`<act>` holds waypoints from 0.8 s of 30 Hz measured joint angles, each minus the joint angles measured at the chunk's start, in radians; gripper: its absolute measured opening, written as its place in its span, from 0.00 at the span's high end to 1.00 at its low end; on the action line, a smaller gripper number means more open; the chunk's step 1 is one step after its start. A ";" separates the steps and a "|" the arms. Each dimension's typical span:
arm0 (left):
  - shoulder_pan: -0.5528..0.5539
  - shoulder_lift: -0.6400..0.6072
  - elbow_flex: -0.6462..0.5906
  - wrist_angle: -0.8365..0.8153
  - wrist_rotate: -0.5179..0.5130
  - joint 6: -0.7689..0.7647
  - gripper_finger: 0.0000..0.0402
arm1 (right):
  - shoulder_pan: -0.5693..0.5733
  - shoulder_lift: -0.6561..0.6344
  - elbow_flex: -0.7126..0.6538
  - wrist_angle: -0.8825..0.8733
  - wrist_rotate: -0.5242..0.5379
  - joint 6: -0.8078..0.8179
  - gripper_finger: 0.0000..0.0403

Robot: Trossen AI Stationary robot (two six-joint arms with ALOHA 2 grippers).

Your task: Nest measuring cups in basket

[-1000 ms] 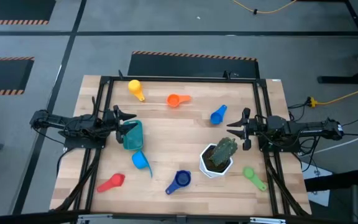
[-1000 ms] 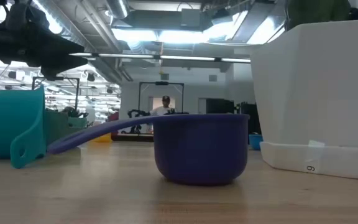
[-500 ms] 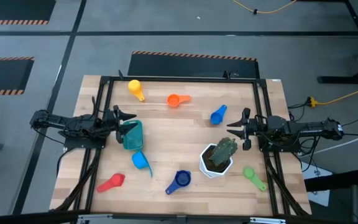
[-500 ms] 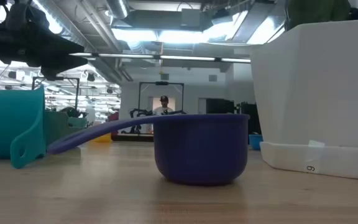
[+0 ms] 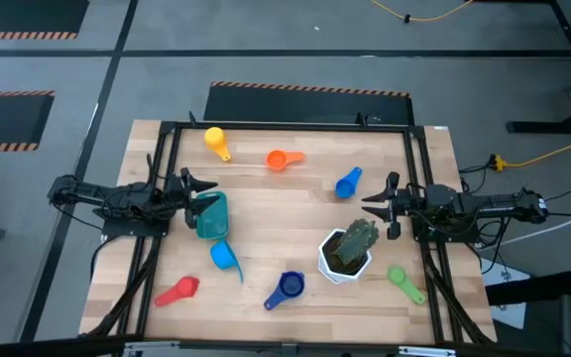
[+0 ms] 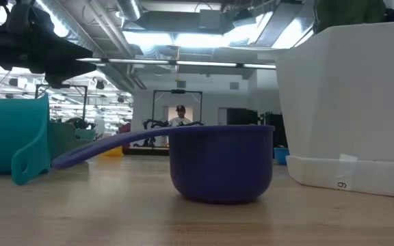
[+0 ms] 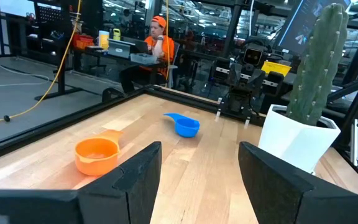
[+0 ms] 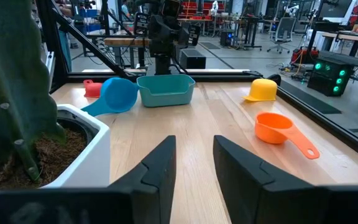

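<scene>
We judge the nesting unstarted: at left centre of the high view, the left gripper (image 5: 204, 185) stands wide, empty, beside the smooth teal basket (image 5: 211, 215), also empty. Glossy plastic measuring cups (image 5: 225, 256) lie scattered over the wooden table (image 5: 266, 213). Right of centre, the right gripper (image 5: 377, 205) waits, narrowly parted, empty.

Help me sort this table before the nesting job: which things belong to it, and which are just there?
Job: teal basket; measuring cups: yellow, orange, blue, light blue, dark blue, red, green.

Just there: white pot with cactus.
</scene>
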 joint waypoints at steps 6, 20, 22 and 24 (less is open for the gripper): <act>0.000 0.000 0.000 0.000 0.000 0.000 0.48 | 0.000 0.000 0.000 0.000 0.000 0.000 0.72; 0.000 0.000 0.000 0.000 0.000 0.000 0.48 | 0.000 0.000 0.000 0.012 0.000 0.005 0.72; 0.000 0.000 0.000 0.000 0.000 0.000 0.48 | 0.000 0.000 0.000 0.024 0.000 0.006 0.72; 0.000 0.000 0.000 0.000 0.000 0.000 0.48 | 0.000 0.000 0.000 0.038 0.000 0.018 0.71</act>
